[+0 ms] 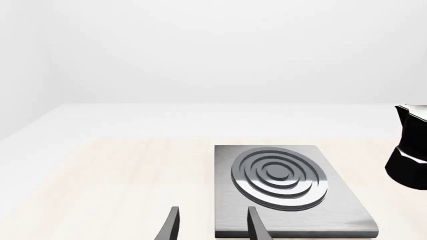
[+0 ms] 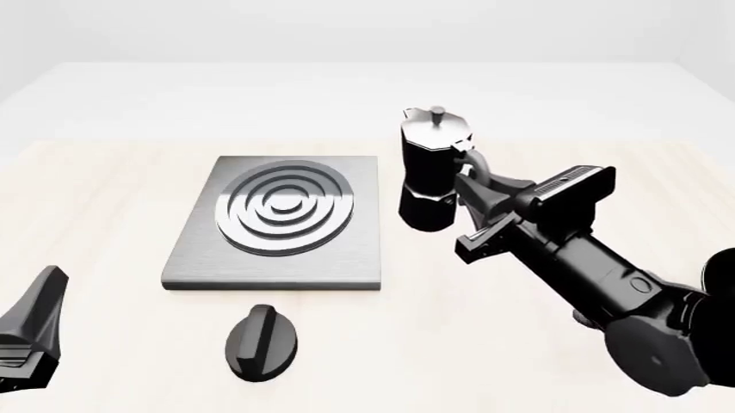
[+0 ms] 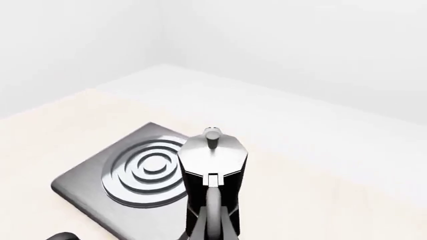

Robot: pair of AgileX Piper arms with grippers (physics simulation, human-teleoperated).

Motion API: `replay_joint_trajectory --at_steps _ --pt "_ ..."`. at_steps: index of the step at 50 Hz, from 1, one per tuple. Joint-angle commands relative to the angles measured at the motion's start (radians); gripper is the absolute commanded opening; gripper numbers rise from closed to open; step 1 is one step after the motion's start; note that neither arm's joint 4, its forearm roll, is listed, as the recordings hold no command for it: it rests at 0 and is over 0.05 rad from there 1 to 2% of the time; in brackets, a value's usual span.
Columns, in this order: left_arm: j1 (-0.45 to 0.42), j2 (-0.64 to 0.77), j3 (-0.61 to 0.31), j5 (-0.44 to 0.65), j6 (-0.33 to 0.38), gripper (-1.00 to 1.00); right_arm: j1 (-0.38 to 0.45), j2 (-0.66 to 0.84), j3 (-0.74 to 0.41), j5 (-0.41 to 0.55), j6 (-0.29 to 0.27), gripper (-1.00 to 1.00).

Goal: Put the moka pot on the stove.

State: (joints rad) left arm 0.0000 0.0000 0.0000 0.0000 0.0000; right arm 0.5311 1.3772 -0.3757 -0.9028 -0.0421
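The moka pot (image 2: 429,169), black with a silver top, is upright just right of the stove (image 2: 281,219); it also shows in the left wrist view (image 1: 408,150) and the right wrist view (image 3: 212,165). My right gripper (image 2: 473,182) is shut on its curved handle from the near side. Whether its base touches the table I cannot tell. The stove is a grey square plate with a ring burner (image 1: 279,176) (image 3: 143,167), and it is bare. My left gripper (image 1: 212,227) is open and empty, low at the near left (image 2: 34,325), short of the stove's near edge.
A black oval knob (image 2: 262,342) lies on the table in front of the stove. The light wooden table (image 2: 103,198) runs on to the left and behind the stove. My right arm (image 2: 608,284) reaches in from the near right.
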Motion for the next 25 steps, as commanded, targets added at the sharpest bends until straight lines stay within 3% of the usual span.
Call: replay_joint_trajectory --at_steps 1,25 --pt "0.0 0.0 0.0 0.0 0.0 1.0 0.017 0.022 -0.059 0.011 0.001 -1.0" --pt "0.0 0.0 0.0 0.0 0.0 1.0 0.042 0.108 -0.2 0.058 0.014 -1.0"
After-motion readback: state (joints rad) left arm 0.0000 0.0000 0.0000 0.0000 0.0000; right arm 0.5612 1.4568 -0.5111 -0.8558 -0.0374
